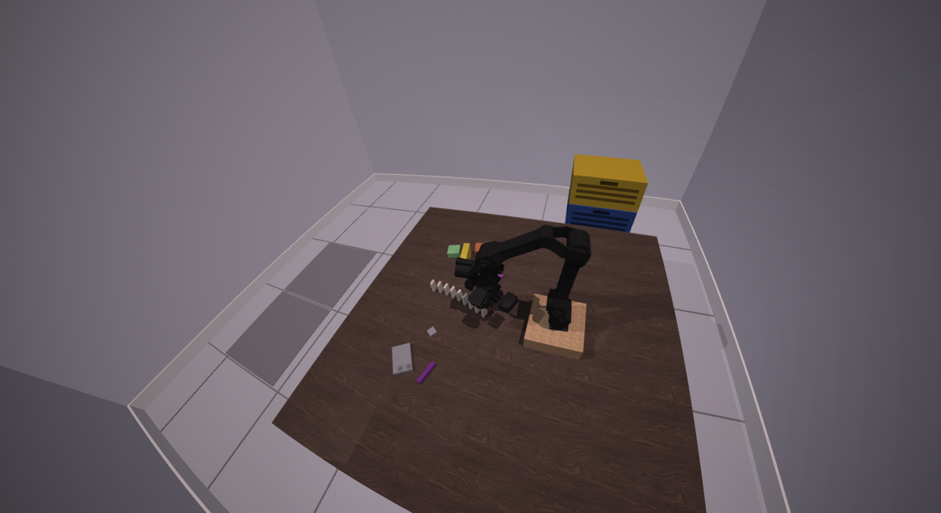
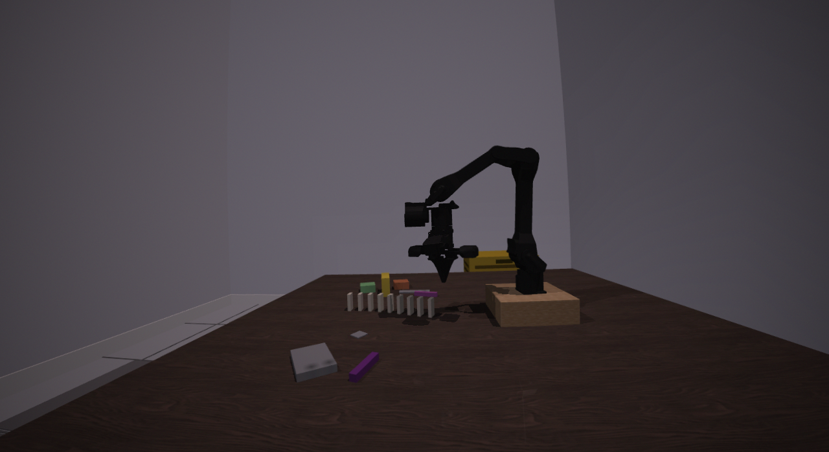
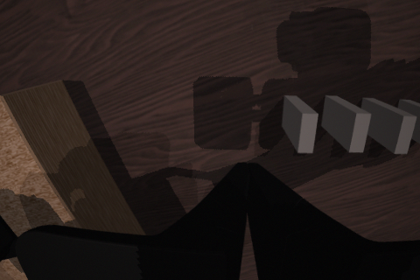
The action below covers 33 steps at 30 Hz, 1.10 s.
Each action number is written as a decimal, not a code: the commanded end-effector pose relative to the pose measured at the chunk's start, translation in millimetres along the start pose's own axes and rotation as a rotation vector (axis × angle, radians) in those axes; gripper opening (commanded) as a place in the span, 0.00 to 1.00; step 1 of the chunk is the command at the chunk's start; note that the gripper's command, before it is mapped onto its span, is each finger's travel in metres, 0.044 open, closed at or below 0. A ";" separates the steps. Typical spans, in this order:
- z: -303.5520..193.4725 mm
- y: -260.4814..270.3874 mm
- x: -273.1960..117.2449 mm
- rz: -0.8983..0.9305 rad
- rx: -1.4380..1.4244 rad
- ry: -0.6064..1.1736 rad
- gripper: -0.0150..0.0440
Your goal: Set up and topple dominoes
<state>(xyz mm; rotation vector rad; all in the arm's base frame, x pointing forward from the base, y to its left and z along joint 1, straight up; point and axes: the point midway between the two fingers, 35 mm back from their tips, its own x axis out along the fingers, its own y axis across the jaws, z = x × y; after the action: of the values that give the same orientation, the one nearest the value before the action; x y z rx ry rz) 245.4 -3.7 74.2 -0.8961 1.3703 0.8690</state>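
Several pale dominoes stand upright in one evenly spaced row. The end domino nearest the arm's base is upright, and so is the far end domino. The arm partly hides the row in the top view. My gripper is shut with its tips together and nothing between them. It points down, above the table and just beyond the base-side end of the row, higher than the domino tops. It does not touch the dominoes.
The wooden base block is beside the gripper. A grey box, purple bar and small grey square lie in front. Green, yellow and orange blocks are behind.
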 end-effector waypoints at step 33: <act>1.9 -25.7 79.4 -0.002 -0.004 -0.001 0.25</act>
<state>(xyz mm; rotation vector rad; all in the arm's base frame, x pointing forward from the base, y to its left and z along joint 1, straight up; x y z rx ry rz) 267.3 -11.4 -4.5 -0.8993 1.3663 0.8667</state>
